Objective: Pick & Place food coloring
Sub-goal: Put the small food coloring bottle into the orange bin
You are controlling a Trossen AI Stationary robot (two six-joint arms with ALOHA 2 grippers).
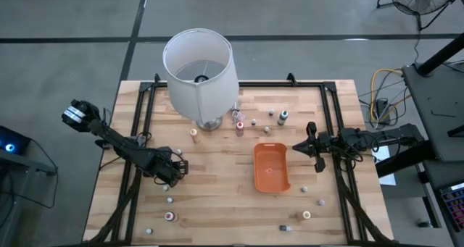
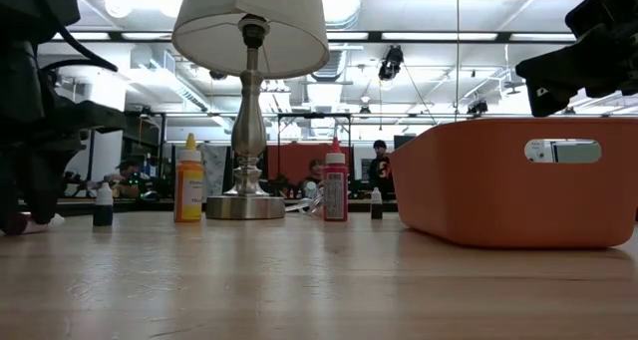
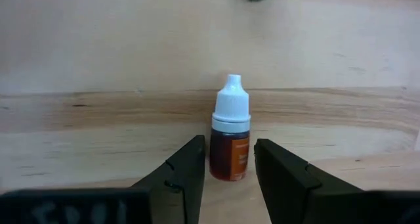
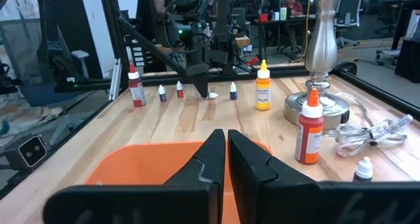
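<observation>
A tiny food coloring bottle (image 3: 231,119) with a white cap and red-brown contents lies on its side on the wood (image 2: 30,222). My left gripper (image 3: 229,145) points down over it at the table's left (image 1: 176,167), open, one finger on each side of the bottle's body with a thin gap each way. My right gripper (image 4: 226,152) is shut and level, hovering by the right rim of the orange tray (image 1: 271,167), with nothing in it. Other food coloring bottles stand about: orange (image 1: 193,133), red (image 1: 239,127), dark (image 1: 282,117).
A white-shaded lamp (image 1: 201,73) on a silver base stands at the far middle, its cable (image 4: 371,135) coiled beside it. Small bottles are scattered near the front edge (image 1: 170,216) (image 1: 306,215). Black frame rails (image 1: 138,138) run along both table sides.
</observation>
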